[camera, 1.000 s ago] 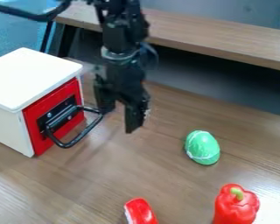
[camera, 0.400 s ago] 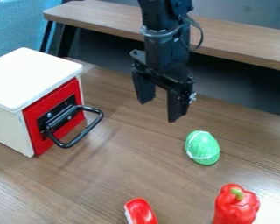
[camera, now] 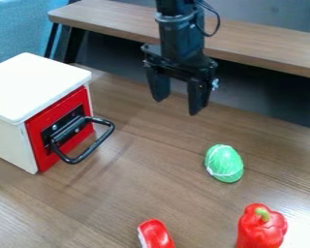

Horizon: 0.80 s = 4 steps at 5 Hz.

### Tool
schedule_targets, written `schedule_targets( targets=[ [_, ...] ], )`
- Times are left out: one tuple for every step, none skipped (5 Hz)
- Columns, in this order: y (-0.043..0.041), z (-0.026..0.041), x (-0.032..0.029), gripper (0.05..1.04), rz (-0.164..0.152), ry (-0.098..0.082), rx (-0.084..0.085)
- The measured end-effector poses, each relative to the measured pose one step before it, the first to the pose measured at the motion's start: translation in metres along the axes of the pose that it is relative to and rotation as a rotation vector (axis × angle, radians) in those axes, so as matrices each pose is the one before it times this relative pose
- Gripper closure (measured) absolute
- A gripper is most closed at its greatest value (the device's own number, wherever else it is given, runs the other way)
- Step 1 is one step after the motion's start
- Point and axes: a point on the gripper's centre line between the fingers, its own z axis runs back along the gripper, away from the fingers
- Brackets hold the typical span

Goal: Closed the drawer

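Note:
My gripper (camera: 178, 106) hangs above the back of the table, right of the white box (camera: 38, 87), with its two fingers apart and nothing between them. The box stands at the left, and its red drawer front (camera: 60, 127) sits flush or nearly flush with the box's edges. A black loop handle (camera: 93, 147) sticks out from the drawer front, well to the left of and below my gripper, not touching it.
A green egg-shaped object (camera: 224, 163) lies on the wooden table (camera: 145, 179) right of centre. Near the front edge are a red object (camera: 156, 234) and a red pepper (camera: 261, 226). A raised wooden ledge (camera: 261, 48) runs behind the table.
My gripper has moved right, away from beside the drawer handle, and then a little up and back. The box, its drawer and the loose objects look the same as before.

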Motion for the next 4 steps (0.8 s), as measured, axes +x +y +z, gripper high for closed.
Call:
schedule_targets(
  targets=[
    [0.00981,0.00263,-0.00287,0.085,0.0441,0.0181,0.0199],
    [0.00725,0.00606,0.00056,0.085,0.0324,0.0059,0.0065],
    [0.00297,0.00342,-0.00076,0.085,0.0125,0.0101,-0.0024],
    [0.0066,0.00034,-0.00108,0.085,0.0281,0.0031,-0.0044]
  ],
)
